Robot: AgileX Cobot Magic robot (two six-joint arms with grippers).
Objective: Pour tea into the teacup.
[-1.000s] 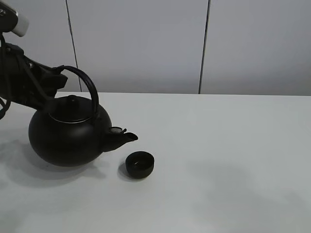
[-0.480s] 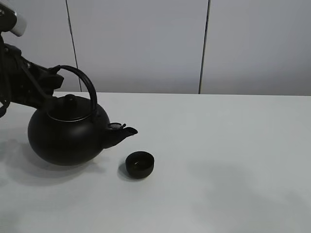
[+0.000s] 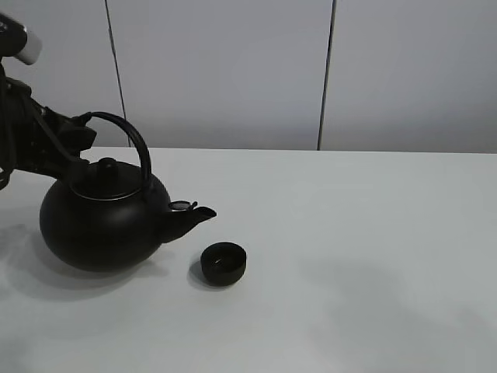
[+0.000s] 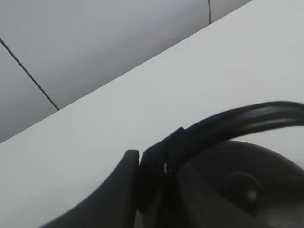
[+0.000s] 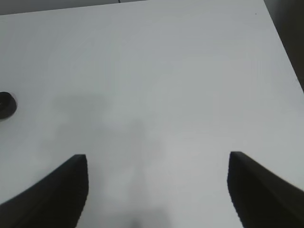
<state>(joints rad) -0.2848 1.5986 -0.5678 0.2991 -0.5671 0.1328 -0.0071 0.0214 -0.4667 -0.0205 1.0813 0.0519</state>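
A big round black kettle (image 3: 101,225) is at the table's left, nearly upright, its spout (image 3: 198,214) pointing right and ending up and left of the teacup. The teacup (image 3: 224,263), small, low and matte black, stands on the white table; it also shows at the edge of the right wrist view as the teacup (image 5: 5,104). My left gripper (image 3: 80,134) is shut on the kettle's arched handle (image 4: 237,122) near its left end, above the kettle lid (image 4: 242,183). No tea is in view. My right gripper (image 5: 156,190) hangs open over bare table, holding nothing.
The white table (image 3: 357,233) stretches to the right of the teacup, with a grey panelled wall (image 3: 233,70) behind it. The table's right edge (image 5: 285,52) shows in the right wrist view.
The kettle has tipped back toward upright and shifted slightly left, so its spout has drawn away from the teacup. The teacup and the right gripper have not moved.
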